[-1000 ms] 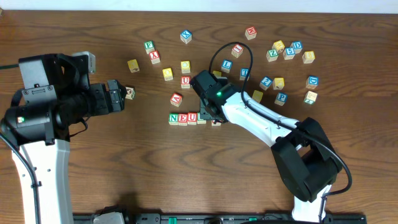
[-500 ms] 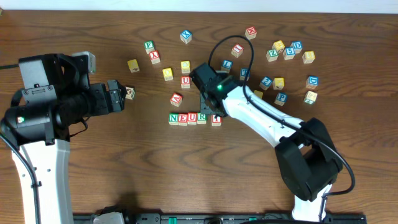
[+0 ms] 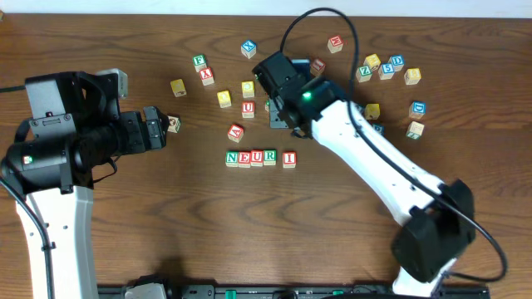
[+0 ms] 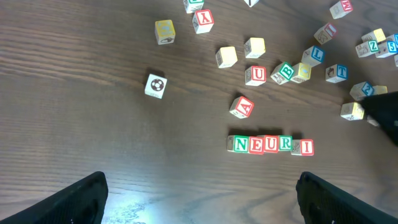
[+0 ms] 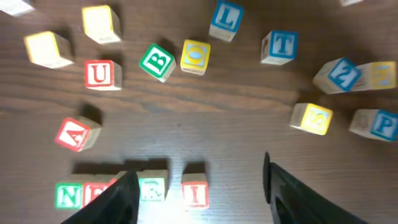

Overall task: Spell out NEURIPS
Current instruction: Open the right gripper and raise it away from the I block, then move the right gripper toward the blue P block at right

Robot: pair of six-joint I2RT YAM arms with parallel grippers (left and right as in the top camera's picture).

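Observation:
The cubes N (image 3: 232, 158), E (image 3: 244, 158), U (image 3: 257, 157) and R (image 3: 269, 157) stand touching in a row mid-table, with I (image 3: 288, 158) a small gap to their right. The row also shows in the left wrist view (image 4: 271, 144). In the right wrist view, I (image 5: 194, 193) and R (image 5: 152, 188) lie between the fingers of my right gripper (image 5: 200, 177), which is open and empty above them. The yellow S cube (image 5: 313, 118) and blue P cube (image 5: 375, 124) lie to the right. My left gripper (image 4: 199, 205) is open and empty, far left of the row.
Loose cubes lie behind the row: a second U (image 3: 248, 109), A (image 3: 236, 131), B (image 5: 155, 61), O (image 5: 195, 56), L (image 5: 225, 17), T (image 5: 278, 46), Z (image 5: 336, 74), X (image 3: 248, 47). A picture cube (image 3: 174, 124) sits at the left gripper (image 3: 160, 127).
My right gripper let go of the I cube at the right end of the row, then rose and drew back toward the far side. The left arm has not moved.

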